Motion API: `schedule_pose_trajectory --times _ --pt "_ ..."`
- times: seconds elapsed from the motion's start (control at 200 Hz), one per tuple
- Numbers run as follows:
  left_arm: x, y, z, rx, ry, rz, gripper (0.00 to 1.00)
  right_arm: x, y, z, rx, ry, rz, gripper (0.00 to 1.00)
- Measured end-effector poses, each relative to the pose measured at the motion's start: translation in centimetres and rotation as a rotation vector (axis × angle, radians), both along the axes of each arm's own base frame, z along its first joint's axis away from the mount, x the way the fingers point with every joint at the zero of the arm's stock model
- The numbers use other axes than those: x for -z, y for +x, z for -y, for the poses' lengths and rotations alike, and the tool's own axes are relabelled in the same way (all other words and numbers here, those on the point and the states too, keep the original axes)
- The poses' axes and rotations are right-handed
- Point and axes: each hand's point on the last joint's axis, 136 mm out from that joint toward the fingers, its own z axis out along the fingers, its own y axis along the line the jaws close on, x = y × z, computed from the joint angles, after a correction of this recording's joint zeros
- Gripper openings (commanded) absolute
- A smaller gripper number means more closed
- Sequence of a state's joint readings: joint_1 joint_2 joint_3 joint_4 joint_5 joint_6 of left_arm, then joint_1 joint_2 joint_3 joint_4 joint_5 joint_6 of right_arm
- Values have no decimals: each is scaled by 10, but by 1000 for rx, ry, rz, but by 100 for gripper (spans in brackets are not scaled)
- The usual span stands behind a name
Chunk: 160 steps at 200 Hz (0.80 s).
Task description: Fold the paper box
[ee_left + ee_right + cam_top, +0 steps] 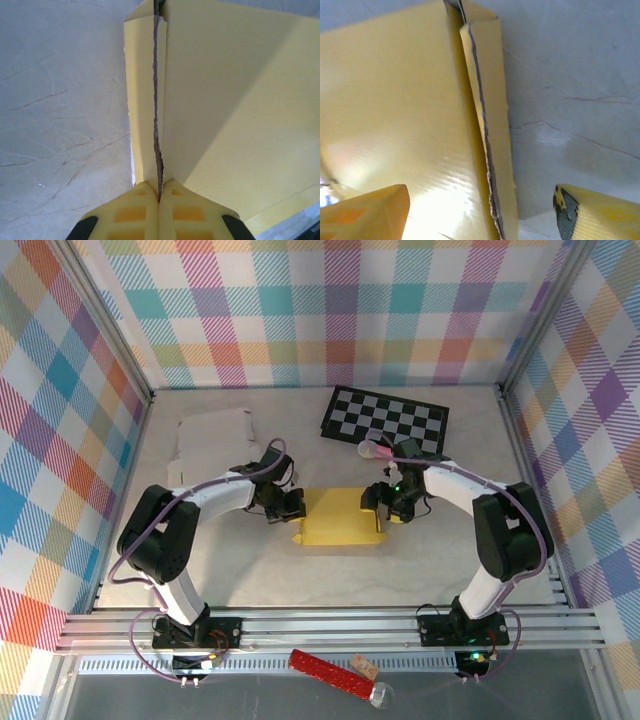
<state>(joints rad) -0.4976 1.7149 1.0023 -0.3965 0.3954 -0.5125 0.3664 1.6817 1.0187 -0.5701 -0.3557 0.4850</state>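
Roughly midway across the grey tabletop lies the yellow paper box, flat-bottomed, with a narrow flap folded up along each of its two short sides. The left arm reaches in to the box's left side, and its jaws are pressed fully together, pinching the top edge of the raised flap there. In the left wrist view the box shows that flap as a doubled wall, its raw dark edge running straight down into the line where the two yellow pads meet, with bare tabletop on the outer side of the wall. The right arm comes in to the box's right side. Its jaws stand wide apart and hold nothing: in the right wrist view one hangs over the box's broad panel and the other over the tabletop, with the upright right-hand flap between them and touched by neither. Just beyond the box's far right corner a black-and-white checkered mat lies flat, and beyond its far left corner, well apart from it, rests a piece of white cardboard.
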Motion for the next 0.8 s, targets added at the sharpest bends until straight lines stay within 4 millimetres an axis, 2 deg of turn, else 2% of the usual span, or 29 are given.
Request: schedule_pose_trajectory --times 0.235,0.49,0.69,0.8 --pt "0 -4 -10 -29 -118 -26 0 -15 5 -25 -46 184 13 83" --pt "-1 -1 -21 -75 -196 -68 0 -10 3 -36 -82 251 -33 85" --pt "-2 0 -25 -90 -215 -82 0 -21 10 -51 -96 348 -43 79" --pt "-3 1 -25 -98 -221 -83 0 -26 16 -55 -75 396 -49 70"
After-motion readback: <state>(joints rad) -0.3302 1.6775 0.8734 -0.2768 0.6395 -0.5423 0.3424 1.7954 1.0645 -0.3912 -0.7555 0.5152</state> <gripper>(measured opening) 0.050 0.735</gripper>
